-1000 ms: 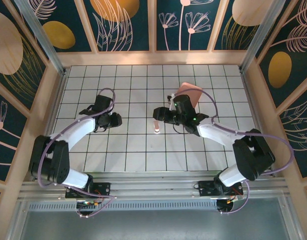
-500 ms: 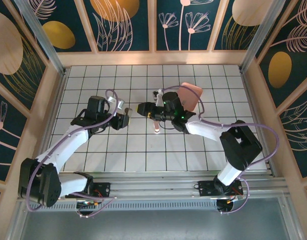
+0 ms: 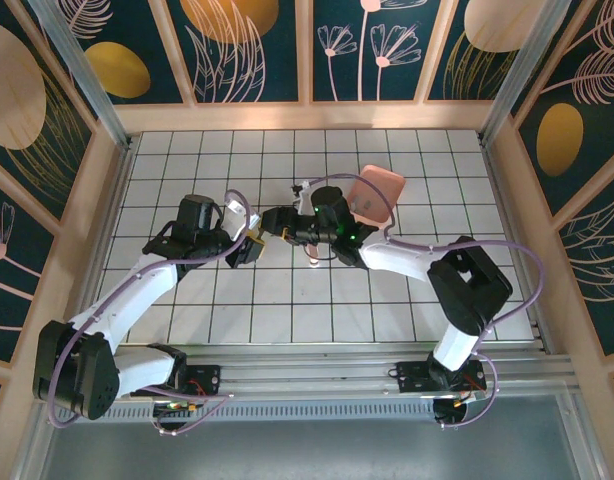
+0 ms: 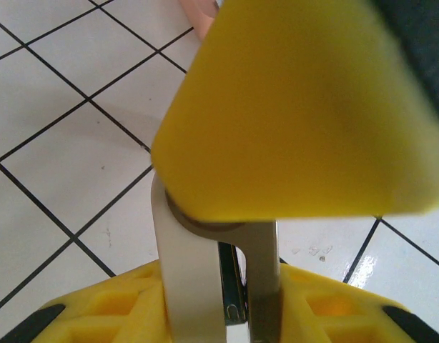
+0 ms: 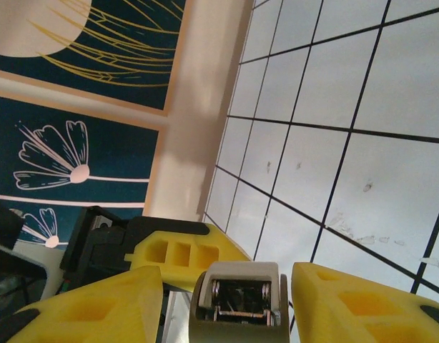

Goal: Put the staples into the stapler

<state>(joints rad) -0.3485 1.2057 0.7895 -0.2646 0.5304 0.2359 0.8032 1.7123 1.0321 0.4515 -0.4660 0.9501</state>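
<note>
The stapler [image 4: 194, 279] is a pale beige bar with a silver channel, and my left gripper [image 4: 216, 314] is shut on it, yellow pads pressed to both its sides. In the top view the left gripper [image 3: 252, 243] and right gripper [image 3: 271, 222] meet tip to tip above the middle tiles. The stapler's open end [image 5: 241, 289] sits between the fingers of my right gripper [image 5: 227, 304], which stands open with a gap on the left side. One right finger [image 4: 298, 107] covers the stapler's top. The staples are hidden.
A salmon-pink tray [image 3: 379, 188] lies behind the right arm. A small pale pink piece [image 3: 314, 256] lies flat on the tiles just right of the grippers. Wooden walls [image 3: 105, 190] ring the white tiled floor [image 3: 287, 310].
The left gripper has swung right and the right gripper left, from about two tiles apart until they meet over the centre. The small pink piece and the tray have stayed put.
</note>
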